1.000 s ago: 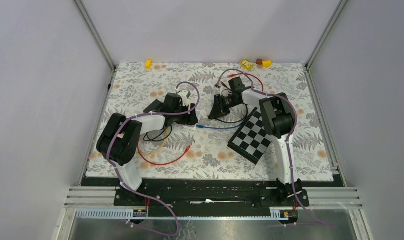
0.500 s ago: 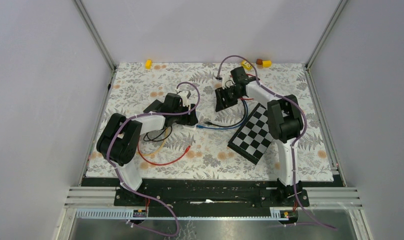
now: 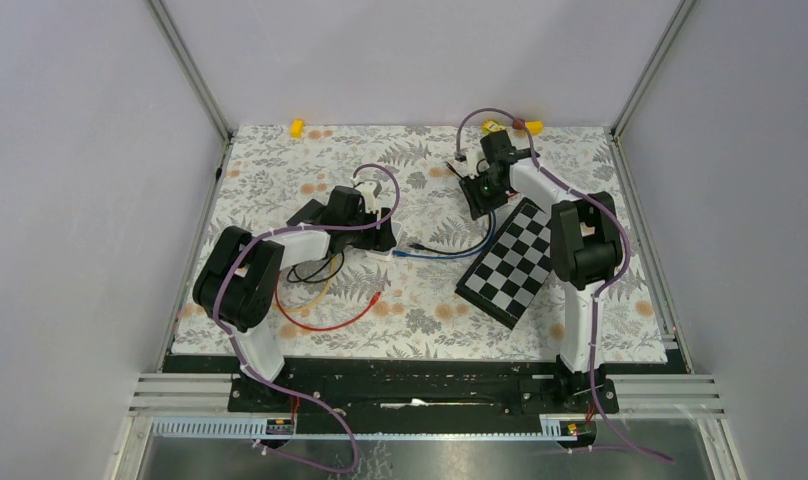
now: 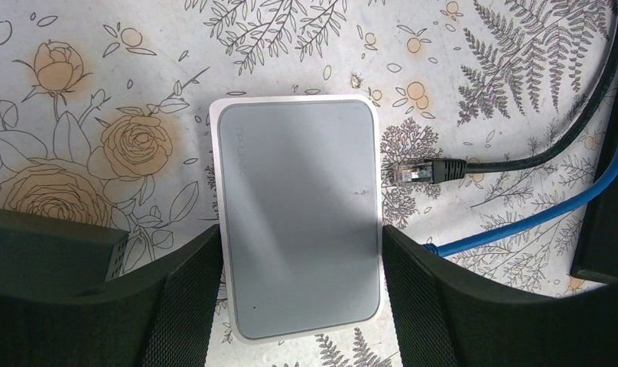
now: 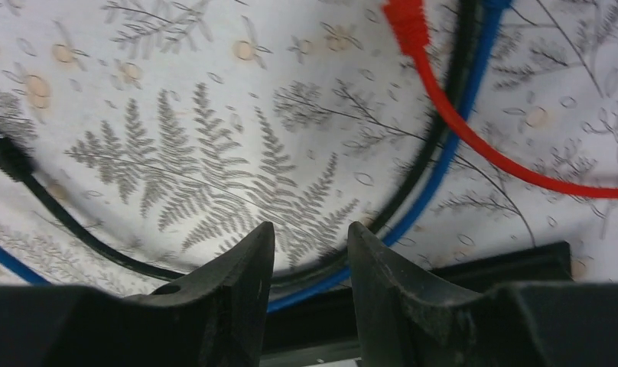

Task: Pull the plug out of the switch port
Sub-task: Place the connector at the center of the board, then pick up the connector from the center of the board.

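**On the floral counter [image 3: 270, 170]: finishing the pull cleanly**

Grey walls box in the patterned cloth. My left pincer [image 4: 300, 238] is clamped across the network switch [image 4: 298, 191], with a pad tight on each long side. The black cable's plug [image 4: 417, 172] lies on the cloth just beside the switch's edge. Its clear tip points at the switch but sits apart from it, so I judge it out of the port. The right pincer [image 5: 310, 237] hangs over the far cables, jaws parted and nothing between them. To do this well, I hold the switch pinned and lift the right arm straight clear of the red cable [image 5: 474, 138] and blue cable [image 5: 436, 176]. Then I check the blue cable's end by the switch, which my finger partly hides.
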Robot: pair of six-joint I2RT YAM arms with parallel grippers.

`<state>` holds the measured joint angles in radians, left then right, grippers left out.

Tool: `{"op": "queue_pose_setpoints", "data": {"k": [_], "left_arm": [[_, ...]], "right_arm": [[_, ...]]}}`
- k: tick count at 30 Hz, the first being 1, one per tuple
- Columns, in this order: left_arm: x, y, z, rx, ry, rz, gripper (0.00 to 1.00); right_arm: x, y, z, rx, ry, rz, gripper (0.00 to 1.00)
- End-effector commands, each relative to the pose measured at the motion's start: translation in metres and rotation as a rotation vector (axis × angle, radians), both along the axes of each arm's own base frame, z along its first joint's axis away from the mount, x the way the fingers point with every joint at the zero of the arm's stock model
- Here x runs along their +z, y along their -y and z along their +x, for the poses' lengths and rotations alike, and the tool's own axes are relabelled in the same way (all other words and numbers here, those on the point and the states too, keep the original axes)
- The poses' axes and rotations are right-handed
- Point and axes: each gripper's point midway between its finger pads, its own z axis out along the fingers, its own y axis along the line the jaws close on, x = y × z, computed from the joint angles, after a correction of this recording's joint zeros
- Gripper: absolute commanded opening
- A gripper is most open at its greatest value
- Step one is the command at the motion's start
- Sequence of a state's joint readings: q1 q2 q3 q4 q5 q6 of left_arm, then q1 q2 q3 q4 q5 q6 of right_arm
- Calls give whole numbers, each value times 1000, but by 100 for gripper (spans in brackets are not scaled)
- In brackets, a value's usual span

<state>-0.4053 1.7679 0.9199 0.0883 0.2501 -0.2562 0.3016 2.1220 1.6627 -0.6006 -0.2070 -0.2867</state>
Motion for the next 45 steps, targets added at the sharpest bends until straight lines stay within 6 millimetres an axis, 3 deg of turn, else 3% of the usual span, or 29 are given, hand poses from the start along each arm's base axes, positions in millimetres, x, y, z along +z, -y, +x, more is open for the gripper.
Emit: {"op": "queue_pose_setpoints", "data": {"k": [1, 9, 27, 36, 45], "left_arm": [[1, -1, -2, -16, -8, 0, 0], [0, -1, -2, -18, -10, 0, 0], [-1, -1, -3, -20, -16, 1, 0], [-4, 0, -3, -22, -26, 2, 0], [-5, 0, -3, -23, -31, 1, 0]], "right_arm": [[1, 28, 3, -26, 2, -76, 47], [-10, 41, 7, -37, -28, -96, 42], [-22, 36, 17, -38, -42, -80, 37], [-31, 36, 12, -34, -67, -86, 33], [-44, 50, 13, -43, -62, -163, 31]]}}
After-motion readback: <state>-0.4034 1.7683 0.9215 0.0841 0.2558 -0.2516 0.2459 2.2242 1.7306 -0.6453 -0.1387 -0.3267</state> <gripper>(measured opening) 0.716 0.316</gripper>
